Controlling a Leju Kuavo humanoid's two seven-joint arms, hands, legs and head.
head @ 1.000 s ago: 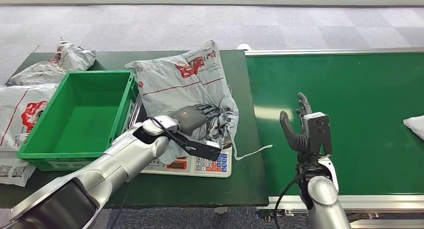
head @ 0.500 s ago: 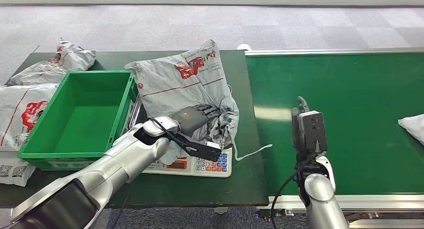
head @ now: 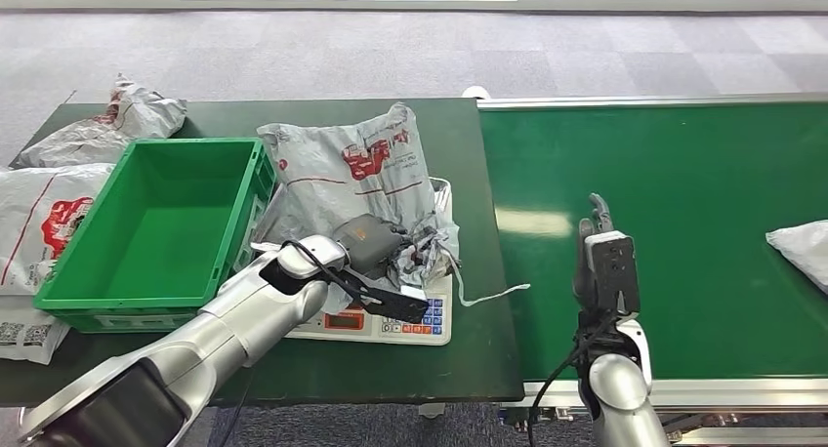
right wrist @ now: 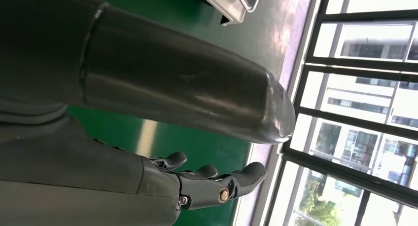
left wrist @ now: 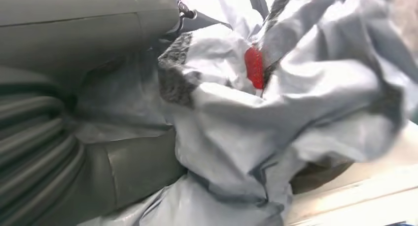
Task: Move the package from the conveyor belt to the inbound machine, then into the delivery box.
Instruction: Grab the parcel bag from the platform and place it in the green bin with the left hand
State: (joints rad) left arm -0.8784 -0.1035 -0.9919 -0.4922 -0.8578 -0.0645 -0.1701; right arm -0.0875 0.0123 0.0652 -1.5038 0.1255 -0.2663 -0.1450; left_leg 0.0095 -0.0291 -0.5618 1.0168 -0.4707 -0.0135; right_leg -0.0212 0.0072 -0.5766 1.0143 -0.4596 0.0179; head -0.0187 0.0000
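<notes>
The left robot hand has closed on the package over the white scale — bunching it.

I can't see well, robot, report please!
Left robot hand grips crumpled grey plastic package over white scale. Right robot hand open. Green plastic crate beside.

A dark green rectangular table is seen bearing a green plastic crate at nine o'clock, a white weighing scale centrally, and grey plastic mailer bags further towards nine.

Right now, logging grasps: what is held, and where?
Left robot hand grips the crumpled grey plastic package at its lower bunched end; right robot hand holds nothing.
</notes>
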